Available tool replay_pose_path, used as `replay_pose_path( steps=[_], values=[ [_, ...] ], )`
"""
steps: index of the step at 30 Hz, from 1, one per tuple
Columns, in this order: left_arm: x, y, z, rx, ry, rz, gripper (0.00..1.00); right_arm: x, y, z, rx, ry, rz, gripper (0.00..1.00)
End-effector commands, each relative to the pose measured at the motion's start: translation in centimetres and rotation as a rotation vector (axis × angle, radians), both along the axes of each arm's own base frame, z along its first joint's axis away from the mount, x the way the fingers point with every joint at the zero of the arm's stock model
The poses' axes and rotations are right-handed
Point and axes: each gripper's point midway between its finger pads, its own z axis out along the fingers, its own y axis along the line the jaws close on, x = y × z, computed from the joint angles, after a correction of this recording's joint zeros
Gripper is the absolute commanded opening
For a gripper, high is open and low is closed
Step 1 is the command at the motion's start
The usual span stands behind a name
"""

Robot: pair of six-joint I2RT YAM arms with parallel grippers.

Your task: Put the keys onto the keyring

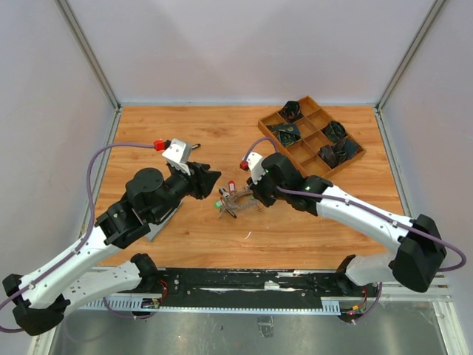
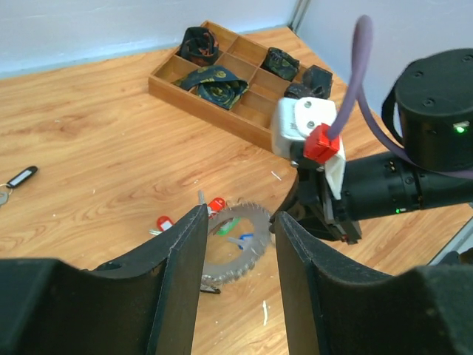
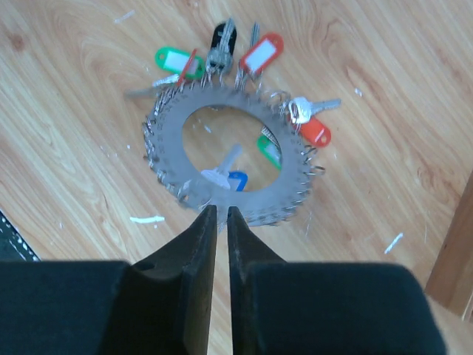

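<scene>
Keyring (image 3: pixel 166 144) tilted above the wood, mid-table between your arms. Your right wrist view picks out its keys (image 3: pixel 260 53) by tag: green, black, red, blue. From the top it's just a spiky smudge. Right gripper (image 3: pixel 222 210): fingers a sliver apart, tips at the ring's near rim, maybe touching, I can't tell. Left gripper (image 2: pixel 238 214) hangs spread and empty, ring showing through the gap. Your left wrist catches a loose black-tagged key (image 2: pixel 20 176), blade cut off at the frame edge.
</scene>
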Motion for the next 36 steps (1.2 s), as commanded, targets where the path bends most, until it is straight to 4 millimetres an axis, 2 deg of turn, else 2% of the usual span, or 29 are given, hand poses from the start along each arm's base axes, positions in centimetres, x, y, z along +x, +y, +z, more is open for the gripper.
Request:
replay_pose_path(
  steps=[1, 4, 8, 13, 17, 20, 25, 31, 35, 36],
  values=[
    [0.7, -0.8, -0.3, -0.028, 0.018, 0.001, 0.47, -1.2, -3.3, -1.5, -0.029, 0.036, -0.1, 0.14],
    [1.4, -1.1, -1.2, -0.026, 0.041, 0.001, 0.47, -2.9, -5.2, -2.3, -0.029, 0.074, -0.144, 0.23],
    [2.9, -0.6, -2.4, -0.028, 0.074, 0.014, 0.47, -4.5, -6.9, -2.3, 0.003, 0.09, -0.191, 0.28],
    [5.9, 1.0, -5.2, -0.034, 0.158, 0.046, 0.48, -4.7, -8.4, -1.7, 0.052, 0.066, -0.283, 0.41],
    [7.5, 1.0, -8.0, 0.001, 0.232, 0.056, 0.48, -4.6, -9.8, -2.2, 0.034, 0.105, -0.377, 0.41],
    [8.1, 0.9, -9.2, 0.029, 0.253, 0.058, 0.48, -4.1, -10.4, -2.6, 0.051, 0.174, -0.417, 0.41],
    [9.0, 1.7, -10.6, 0.061, 0.277, 0.081, 0.5, -3.1, -10.0, -3.5, 0.137, 0.278, -0.434, 0.41],
    [10.4, 3.4, -13.0, 0.086, 0.334, 0.132, 0.5, -0.8, -9.2, -4.6, 0.185, 0.336, -0.455, 0.41],
    [13.0, 5.6, -15.5, 0.093, 0.394, 0.236, 0.5, -0.3, -8.4, -4.9, 0.183, 0.367, -0.435, 0.42],
    [13.8, 6.2, -15.6, 0.084, 0.392, 0.26, 0.5, -0.2, -8.3, -5.1, 0.179, 0.372, -0.43, 0.42]
  ],
)
